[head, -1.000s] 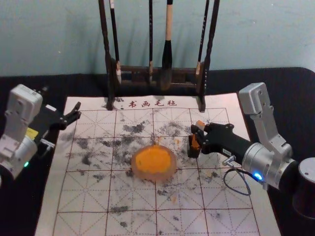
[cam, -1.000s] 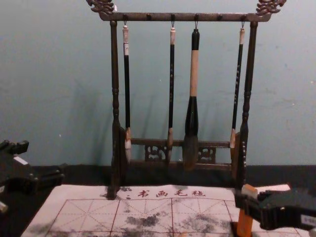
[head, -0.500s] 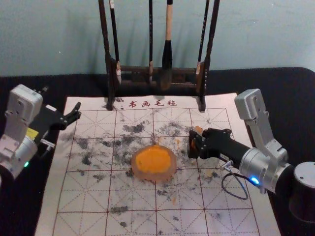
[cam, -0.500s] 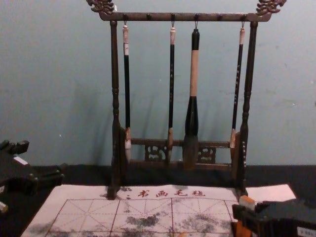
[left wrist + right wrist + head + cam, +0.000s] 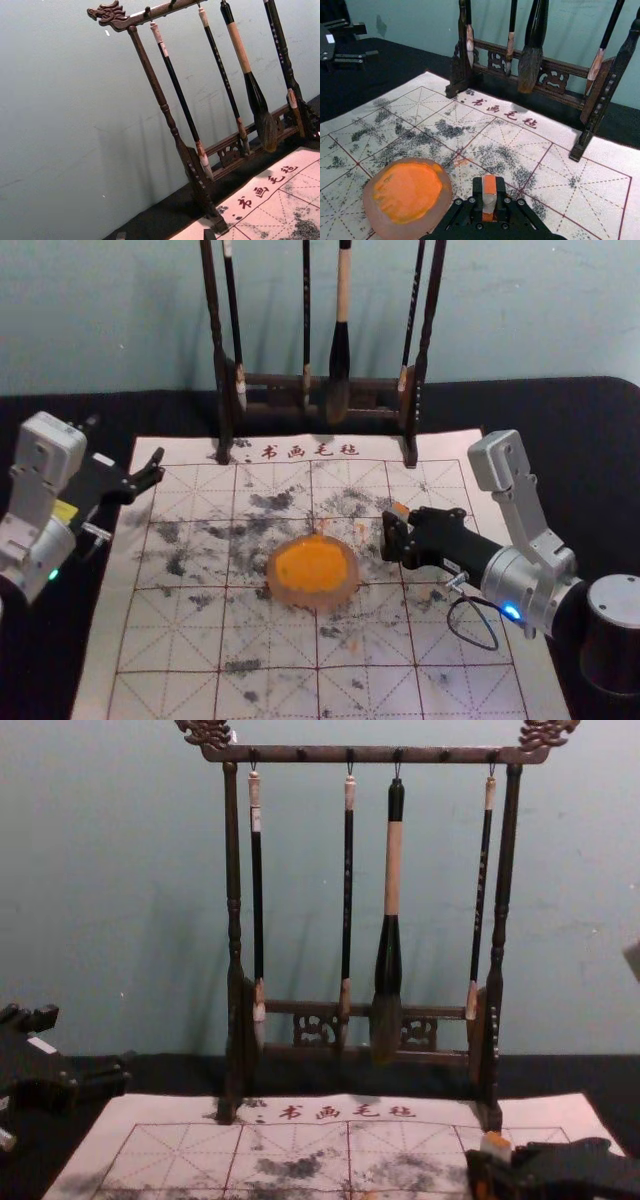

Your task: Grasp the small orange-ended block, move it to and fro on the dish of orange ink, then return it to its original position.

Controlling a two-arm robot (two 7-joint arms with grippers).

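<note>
One slim, rectangular block with orange ends and a whitish band (image 5: 490, 201) is pinched between the jaws of the right gripper (image 5: 490, 195), over by the dish's right side, as far as I can see from across the room. Those jaws are closed to the block's width, one against each side, with its orange top poking up above them. Whether its foot touches the white felt mat with the red grid (image 5: 180, 642), I can't tell. The round, pinkish, translucent dish (image 5: 305, 601) sits apart from it, orange ink (image 5: 312, 565) spread in the middle. The left gripper (image 5: 165, 235) idles at the mat's left side, jaws wide and holding nothing.

I'd guess the block is light and stiff, so a modest squeeze should do. The flat sides around the middle look like the place to hold, well clear of the inking end. Wet ink would make it slippery, and something that narrow could twist once it rubs, so I'd want level jaws and a soft touch, lest the dish skate along too.
</note>
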